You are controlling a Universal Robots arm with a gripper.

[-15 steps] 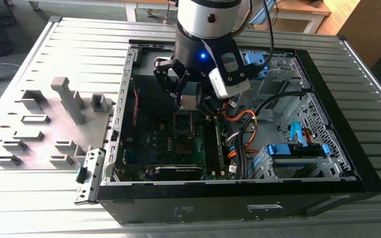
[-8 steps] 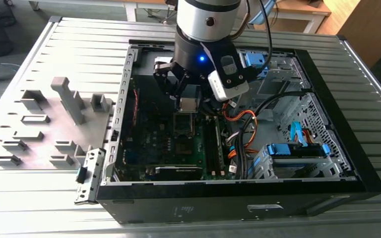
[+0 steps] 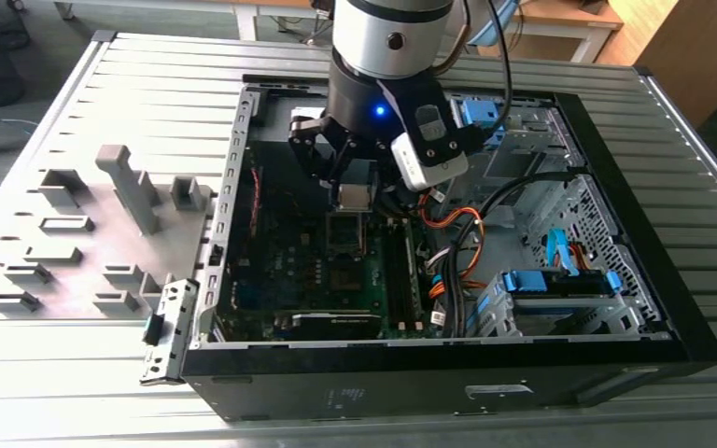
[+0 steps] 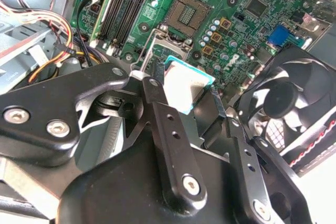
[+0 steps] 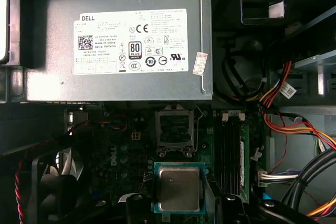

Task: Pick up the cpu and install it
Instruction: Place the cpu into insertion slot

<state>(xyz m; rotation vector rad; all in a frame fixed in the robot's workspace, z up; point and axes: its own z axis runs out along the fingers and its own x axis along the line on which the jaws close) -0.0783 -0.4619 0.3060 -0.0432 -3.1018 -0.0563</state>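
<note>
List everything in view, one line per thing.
ribbed silver metal table: one, silver, beneath everything.
open black computer case: one, black, on the table.
green motherboard: one, green, inside the case.
metal-framed cpu socket: one, dark, empty, on the motherboard.
small flat square metallic cpu: one, tan-grey, held over the motherboard, short of the socket.
boxy metal power supply: one, grey, beside the motherboard.
round black fan: one, black, at the motherboard's edge.
cables: several, orange and black, exterior view's right of the motherboard.
plastic drive brackets: several, blue, in the case at the exterior view's right.
blocky plastic fixtures: several, grey, exterior view's left of the case.
black gripper: one, black, shut on the cpu.
</note>
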